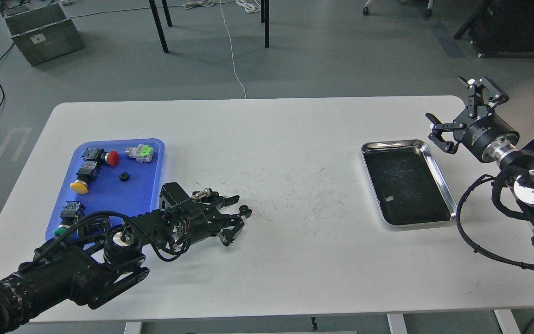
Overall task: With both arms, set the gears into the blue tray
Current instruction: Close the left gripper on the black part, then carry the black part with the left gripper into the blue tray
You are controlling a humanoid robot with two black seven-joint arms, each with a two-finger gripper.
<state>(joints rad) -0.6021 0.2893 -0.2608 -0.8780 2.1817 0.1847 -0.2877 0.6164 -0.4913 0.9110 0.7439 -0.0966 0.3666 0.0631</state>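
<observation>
My left gripper [243, 209] pinches a gear [244, 208] (looks so) — next carry to blue tray [109, 192]; right gripper [451, 113] spread, idle.

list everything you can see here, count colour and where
table: 1, white, fills the middle of the view
blue tray: 1, bright blue, table's left side
gear: 1 in the tray, black, near its middle; 1 more, black, between the left pincer's fingertips
push-buttons: 4 in the tray, red cap, yellow cap, green cap, one partly hidden
connector: 1, grey and green, tray's far right corner
steel tray: 1, shiny rim, black inside, table's right side
crate: 1, grey-green, floor, far left
left pincer: black, right of the blue tray
right pincer: black, open, beyond the steel tray
</observation>
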